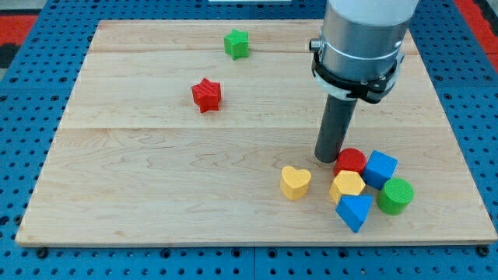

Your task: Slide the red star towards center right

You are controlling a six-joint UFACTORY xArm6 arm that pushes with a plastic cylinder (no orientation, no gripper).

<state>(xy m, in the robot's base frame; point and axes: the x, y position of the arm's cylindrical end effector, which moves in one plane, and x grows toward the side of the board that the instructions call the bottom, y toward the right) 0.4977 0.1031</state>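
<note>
The camera view looks down at an angle on a pale wooden board (156,202) lying on a blue pegboard surface (31,70).

The small red star-shaped block (207,95) sits in the upper-left part of the board, well apart from everything but a green star-shaped block (237,43), which lies nearer the view's top edge and a little to the star's right.

The arm comes down from the view's top right as a wide grey cylinder (362,39) that narrows to a straight dark rod. The robot calls the rod's lower end "my tip" (326,159); it rests on the board at lower centre-right. There is no gripper here, so nothing opens, closes or clamps; the rod simply stands upright, carrying nothing.

Just beside the tip, on its right, is a red cylinder block (351,160), so close that contact cannot be ruled out. That cylinder belongs to a tight cluster with a blue cube block (381,168), a yellow hexagonal block (347,186), a green cylinder block (396,195) and a blue triangular block (355,211). A yellow heart-shaped block (296,182) lies near the tip, below and to its left.

The relation that matters: the red star lies well up and to the left of the tip, while the goal is on the right. By this judgement, the tip must first circle to the star's left side before any rightward push can work.
</note>
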